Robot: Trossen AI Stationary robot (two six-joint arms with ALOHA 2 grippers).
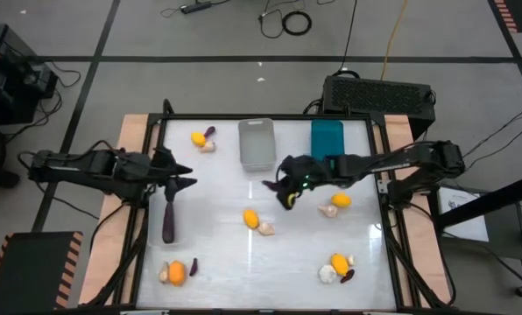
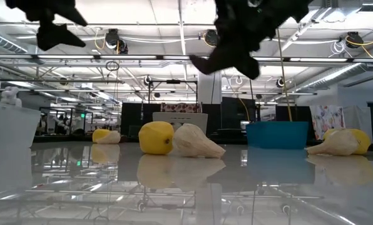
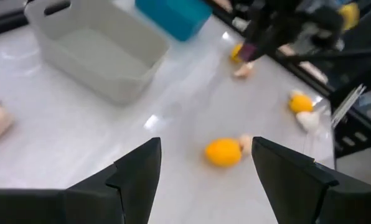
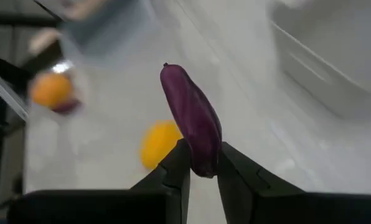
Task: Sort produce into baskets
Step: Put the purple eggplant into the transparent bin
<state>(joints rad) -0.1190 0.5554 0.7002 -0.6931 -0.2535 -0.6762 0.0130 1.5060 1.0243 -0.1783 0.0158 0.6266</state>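
While the left hand [image 3: 204,171] gapes, the right hand [image 4: 202,167] pinches a smooth, elongated purple eggplant [image 4: 192,118]

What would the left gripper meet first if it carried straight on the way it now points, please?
Probably the yellow fruit: in the left wrist view it lies on the table between the open left gripper fingers, a cream bulb touching it. The grey basket sits off to one side. Depth is uncertain.

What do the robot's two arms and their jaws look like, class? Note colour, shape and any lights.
Both arms are dark, jointed and slim. The left gripper and right gripper end in two black, wedge-shaped jaws. A small green light glows on the right arm's wrist.
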